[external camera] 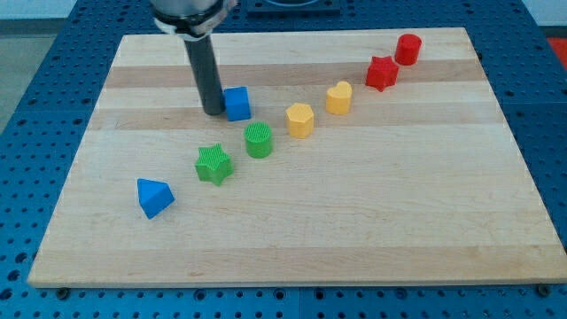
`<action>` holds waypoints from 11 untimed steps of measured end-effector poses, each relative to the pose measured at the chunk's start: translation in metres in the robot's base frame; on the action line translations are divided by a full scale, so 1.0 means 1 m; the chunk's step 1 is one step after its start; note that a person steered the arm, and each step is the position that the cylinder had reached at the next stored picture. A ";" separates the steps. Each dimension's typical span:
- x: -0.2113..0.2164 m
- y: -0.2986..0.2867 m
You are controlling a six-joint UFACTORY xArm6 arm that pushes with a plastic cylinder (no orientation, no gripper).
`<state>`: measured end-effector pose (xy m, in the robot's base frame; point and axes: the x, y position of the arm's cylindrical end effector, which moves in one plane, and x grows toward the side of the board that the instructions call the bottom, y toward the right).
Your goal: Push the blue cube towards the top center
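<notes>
The blue cube (237, 104) sits on the wooden board (354, 230), left of the view's centre and in the upper half. My tip (213, 112) rests on the board right against the cube's left side, touching or nearly touching it. The dark rod rises from there to the view's top edge.
A green cylinder (259, 140) and a green star (213, 165) lie below the cube. A blue triangular block (154, 197) is at lower left. A yellow hexagon (300, 120), a yellow heart (338, 97), a red star (382, 73) and a red cylinder (407, 49) run diagonally to upper right.
</notes>
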<state>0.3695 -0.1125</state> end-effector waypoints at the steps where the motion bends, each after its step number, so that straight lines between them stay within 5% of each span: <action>1: 0.023 -0.010; 3: 0.038 0.047; 6: -0.039 0.043; 8: 0.010 0.010; 11: -0.085 0.012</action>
